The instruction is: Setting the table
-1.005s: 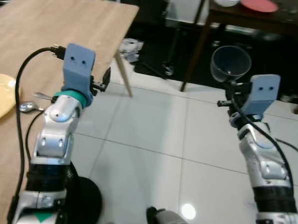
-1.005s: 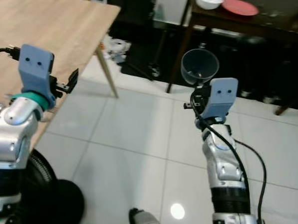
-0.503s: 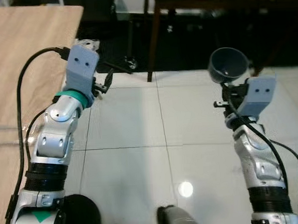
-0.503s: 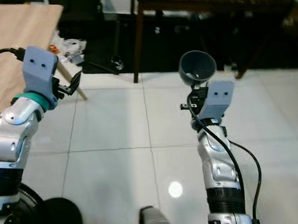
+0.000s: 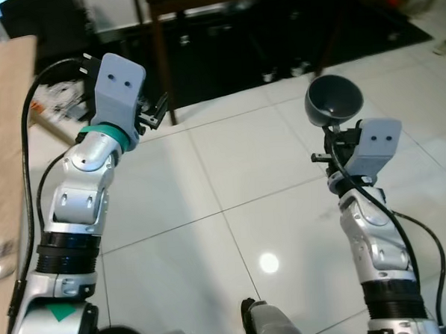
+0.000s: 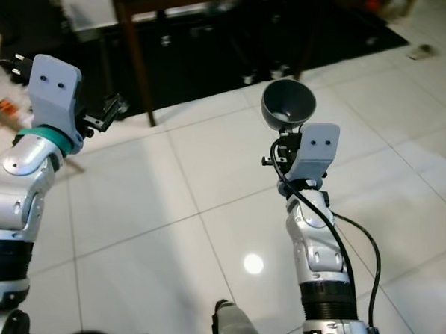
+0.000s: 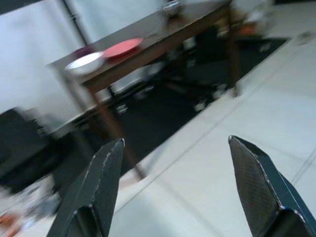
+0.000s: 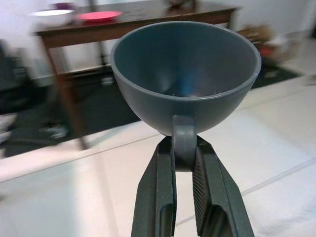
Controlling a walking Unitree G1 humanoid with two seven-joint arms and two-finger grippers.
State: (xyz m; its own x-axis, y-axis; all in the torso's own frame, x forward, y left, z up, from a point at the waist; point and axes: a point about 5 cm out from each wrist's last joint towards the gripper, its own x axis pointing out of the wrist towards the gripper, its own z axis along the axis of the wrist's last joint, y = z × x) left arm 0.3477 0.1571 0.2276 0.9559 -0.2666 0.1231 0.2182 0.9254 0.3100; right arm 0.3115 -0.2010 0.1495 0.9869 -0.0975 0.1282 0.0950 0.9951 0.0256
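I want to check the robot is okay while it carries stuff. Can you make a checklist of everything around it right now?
Surface: white tiled floor, shiny, with a light glare spot.
Job's things: grey bowl held upright over the floor; white bowl and red plate sit on the dark table.
Clutter: small things lie blurred on the floor by the wooden table's edge; cannot tell what they are.
Grippers: right pincer shut on the grey bowl's tab; left pincer open, holding nothing.
Cables: black cable loops along the left arm; another runs down the right arm.
Surroundings: dark rug under the dark table.
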